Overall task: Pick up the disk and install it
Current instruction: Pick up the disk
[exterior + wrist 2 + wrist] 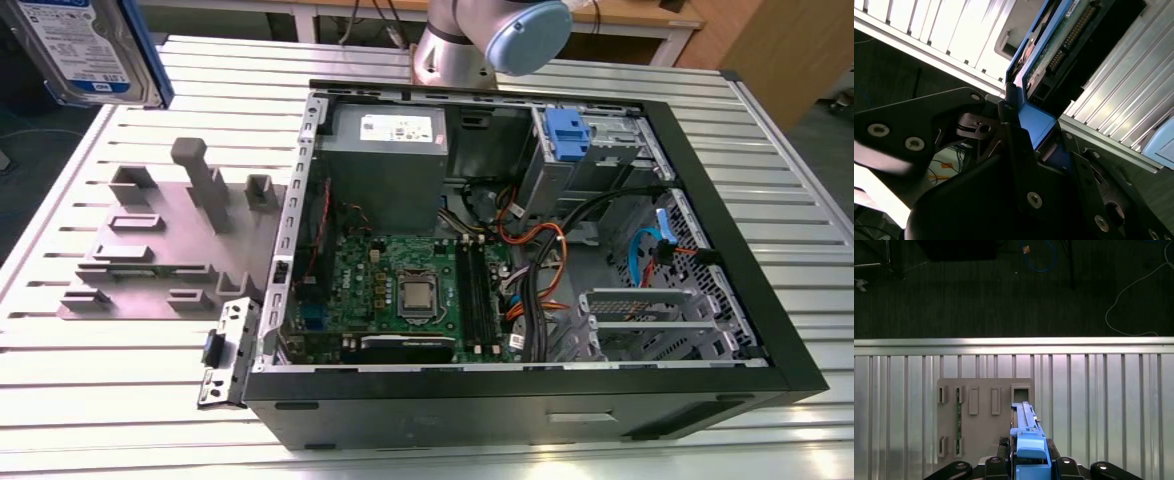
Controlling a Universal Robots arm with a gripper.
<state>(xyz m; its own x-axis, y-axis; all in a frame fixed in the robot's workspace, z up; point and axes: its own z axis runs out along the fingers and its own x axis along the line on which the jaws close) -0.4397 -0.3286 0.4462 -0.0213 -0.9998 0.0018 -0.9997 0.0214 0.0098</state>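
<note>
The disk (83, 48), silver with a white-and-blue label and a blue carrier frame, hangs in the air at the exterior view's upper left, above the slatted table. In the first wrist view the disk (1028, 440) stands edge-on over the grey fixture plate (984, 410), and my gripper (1029, 466) is shut on its blue frame with a black finger on each side. The second wrist view shows the disk (1054, 45) with its circuit-board side and connector pins, and the gripper (1026, 132) clamped on its blue end.
An open computer case (534, 250) lies on the table with motherboard, grey power supply (387, 150) and cables exposed. A drive bay with a blue latch (567, 135) sits at its far side. The grey fixture plate (160, 240) lies at the case's left. The arm's base (474, 45) stands behind.
</note>
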